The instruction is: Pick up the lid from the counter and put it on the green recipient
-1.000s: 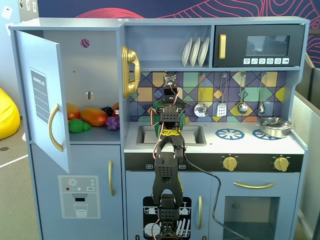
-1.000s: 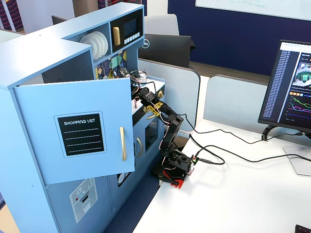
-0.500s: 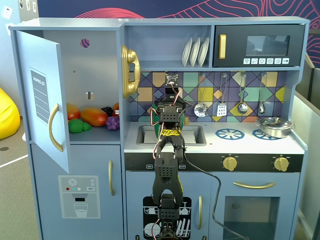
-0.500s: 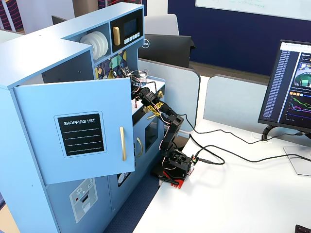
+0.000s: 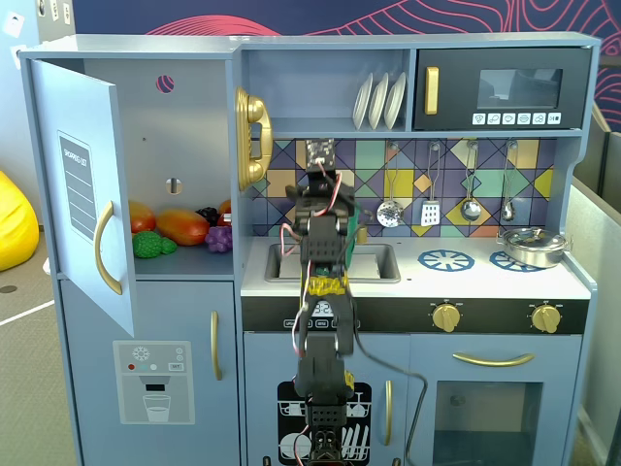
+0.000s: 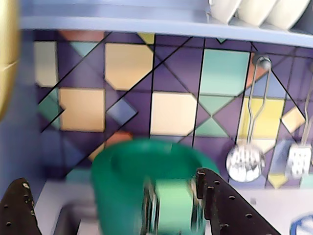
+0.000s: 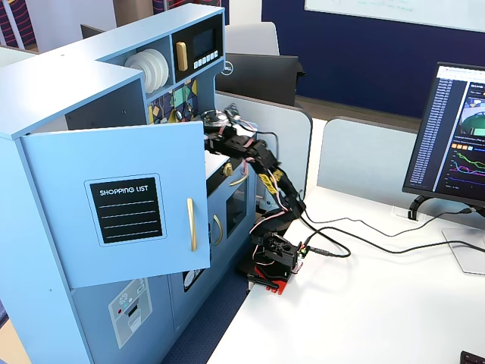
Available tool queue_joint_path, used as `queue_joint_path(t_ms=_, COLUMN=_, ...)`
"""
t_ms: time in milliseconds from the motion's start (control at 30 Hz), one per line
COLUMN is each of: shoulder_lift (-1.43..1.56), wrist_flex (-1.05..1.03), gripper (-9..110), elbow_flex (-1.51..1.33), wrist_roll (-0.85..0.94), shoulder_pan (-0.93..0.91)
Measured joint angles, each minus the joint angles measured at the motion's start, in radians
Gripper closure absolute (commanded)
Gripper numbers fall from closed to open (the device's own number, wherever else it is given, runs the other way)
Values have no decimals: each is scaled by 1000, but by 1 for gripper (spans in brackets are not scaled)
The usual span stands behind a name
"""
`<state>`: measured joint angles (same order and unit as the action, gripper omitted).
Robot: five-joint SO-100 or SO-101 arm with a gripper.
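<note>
Wrist view, sweeping left to right: gripper (image 6: 117, 215) spread wide, dark fingers (image 6: 19, 210) low at both sides, nothing between them. Dead centre sits the green recipient (image 6: 146, 171), blurred, its lighter strap handle (image 6: 173, 205) facing us, before the tiled backsplash (image 6: 171, 112). Further right hangs a ladle (image 6: 244, 161). I cannot make out the lid.

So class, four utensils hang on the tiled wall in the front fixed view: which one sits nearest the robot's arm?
The ladle, leftmost of the four. It hangs just right of the arm; the spatula and the two spoons hang further right.
</note>
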<state>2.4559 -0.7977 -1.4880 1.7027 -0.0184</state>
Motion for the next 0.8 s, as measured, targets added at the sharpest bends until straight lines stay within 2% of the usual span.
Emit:
queue_joint_path(t_ms=100, shoulder_lift=160, wrist_flex=-95, gripper=69, elbow_flex=-114, wrist_roll=-8, shoulder_pan=-38)
queue_joint_path(t_ms=333, shoulder_lift=414, wrist_flex=-353, gripper=91, elbow_flex=-474, wrist_roll=-3, shoulder_pan=-89)
queue_joint_path(t_ms=467, shoulder_lift=494, wrist_flex=-426, gripper=100, elbow_flex=-721, wrist_roll=-2, shoulder_pan=-101)
queue_joint_path(t_ms=800, shoulder_lift=540, wrist_flex=-380, gripper=101, elbow_flex=-1239, wrist_roll=-23, shoulder_pan=-100)
